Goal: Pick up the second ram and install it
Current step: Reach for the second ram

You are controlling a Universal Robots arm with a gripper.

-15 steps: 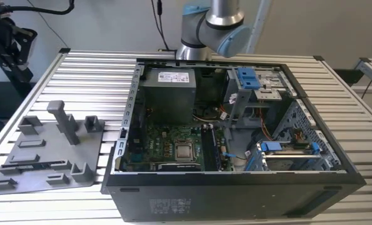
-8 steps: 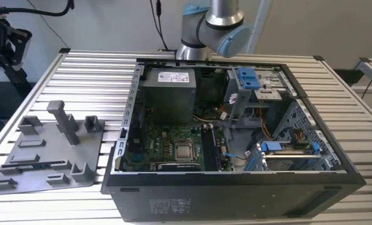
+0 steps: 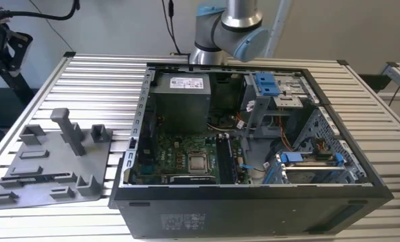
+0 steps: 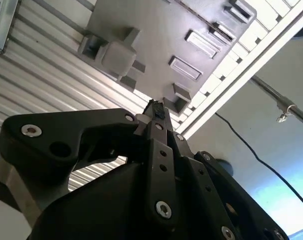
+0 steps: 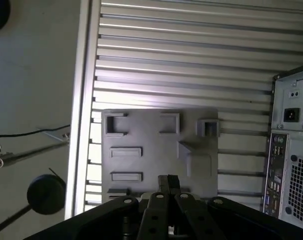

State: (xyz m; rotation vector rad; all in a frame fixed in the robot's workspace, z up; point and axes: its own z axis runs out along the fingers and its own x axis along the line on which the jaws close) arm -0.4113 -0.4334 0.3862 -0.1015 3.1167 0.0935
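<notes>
Slatted metal table, grey fixture plate beside open computer case, empty-looking hand clenched over plate.

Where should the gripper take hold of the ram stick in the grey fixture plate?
Mid-length on its top edge, coming straight down: the second ram seems to sit edgewise in the fixture plate, only that long thin edge exposed.

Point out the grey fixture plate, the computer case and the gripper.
grey fixture plate [image 3: 52,162]: exterior view, bare flat surface between its pegs.
computer case [image 3: 253,214]: exterior view, dark outer wall nearest the camera.
gripper [image 5: 167,182]: first wrist view, where its shut fingertips meet.
</notes>
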